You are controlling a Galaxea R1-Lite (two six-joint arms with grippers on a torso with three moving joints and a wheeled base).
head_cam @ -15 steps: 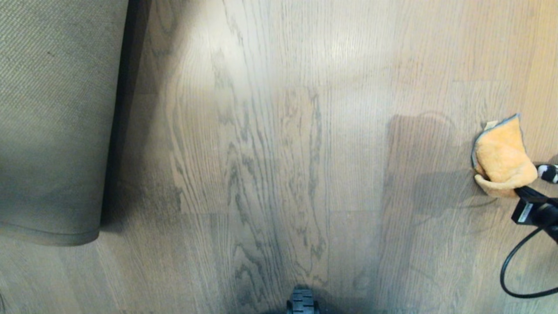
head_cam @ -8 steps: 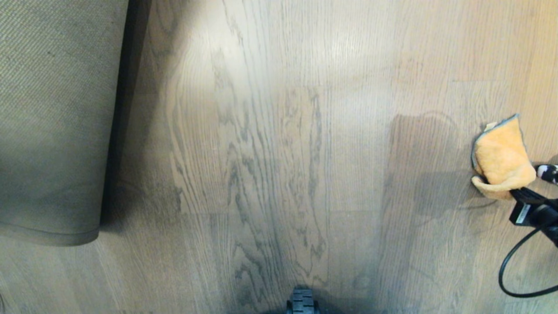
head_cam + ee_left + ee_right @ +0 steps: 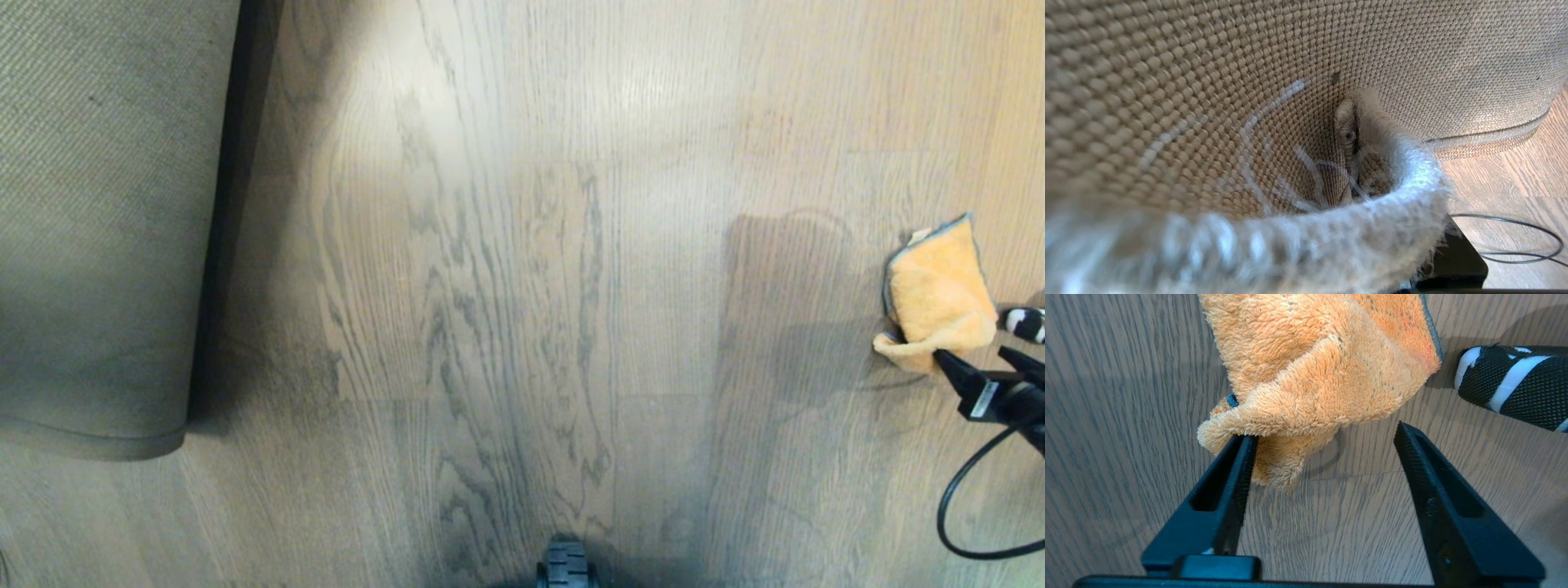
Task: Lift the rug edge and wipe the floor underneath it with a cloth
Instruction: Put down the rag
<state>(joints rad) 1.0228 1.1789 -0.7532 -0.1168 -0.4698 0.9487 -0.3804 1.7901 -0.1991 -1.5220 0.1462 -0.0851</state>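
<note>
The rug (image 3: 98, 229) is lifted at the left of the head view, its ribbed tan backing turned up above the floor (image 3: 522, 286). In the left wrist view the woven backing (image 3: 1208, 102) and the fuzzy rug edge (image 3: 1363, 228) fill the frame and hide my left gripper's fingers, which pinch the edge. The orange cloth (image 3: 935, 294) lies on the floor at the far right. My right gripper (image 3: 971, 353) stands open just in front of it. One of its fingers (image 3: 1237, 465) touches the cloth's (image 3: 1310, 367) lower fold, and part of that fold lies between the jaws.
A black mesh object with white stripes (image 3: 1515, 384) lies on the floor right beside the cloth. A black cable (image 3: 947, 506) loops behind my right gripper. The base's wheel (image 3: 563, 567) shows at the bottom middle of the head view.
My right gripper has opened and let go of the cloth, whose near fold has sagged onto the floor. The rug and the left arm have not moved.
</note>
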